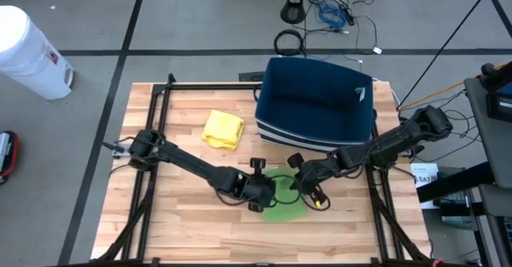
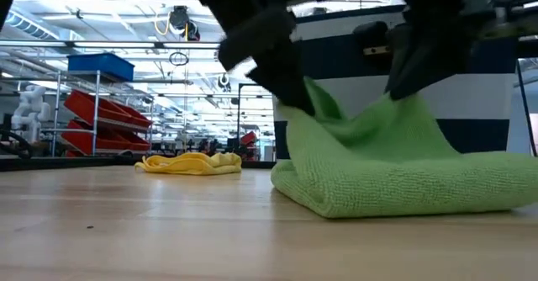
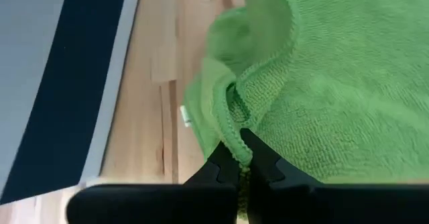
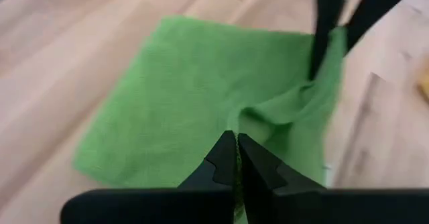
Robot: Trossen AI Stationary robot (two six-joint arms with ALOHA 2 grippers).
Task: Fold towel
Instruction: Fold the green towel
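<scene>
Green towel (image 1: 285,209), edge pinched upward

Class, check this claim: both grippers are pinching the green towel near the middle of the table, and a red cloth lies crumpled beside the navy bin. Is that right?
Not quite. The crumpled cloth beside the navy bin is yellow, not red, as the high view shows. The rest holds: the left gripper and right gripper are both shut on the green towel near the middle of the table.
</scene>
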